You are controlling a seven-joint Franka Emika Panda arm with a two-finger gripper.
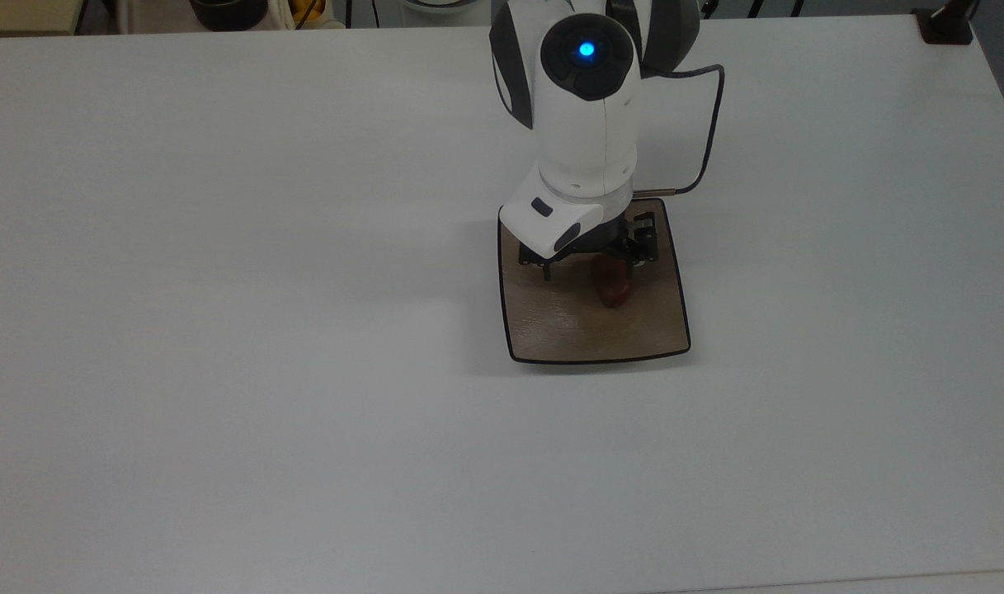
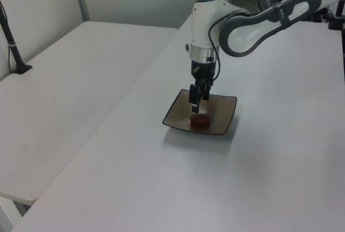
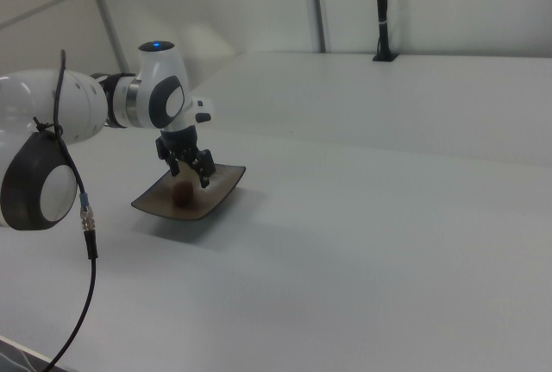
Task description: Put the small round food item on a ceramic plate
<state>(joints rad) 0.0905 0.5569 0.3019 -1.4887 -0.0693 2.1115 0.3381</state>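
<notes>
The small round food item (image 1: 613, 281) lies on the ceramic plate (image 1: 551, 326), resting on the glossy tan surface toward the top view's right of the plate's middle (in the left view (image 2: 200, 120) it sits near the plate's (image 2: 223, 114) front edge). No finger touches it. The claw (image 1: 588, 262) hangs just above it with its fingers (image 3: 206, 179) spread apart and nothing between them, and the right view shows the lump (image 3: 182, 193) on the plate (image 3: 217, 192) below the claw (image 3: 191, 171). The plate stands on the white table (image 1: 221, 330), and a dark cable (image 1: 710, 132) loops from the arm's wrist.
</notes>
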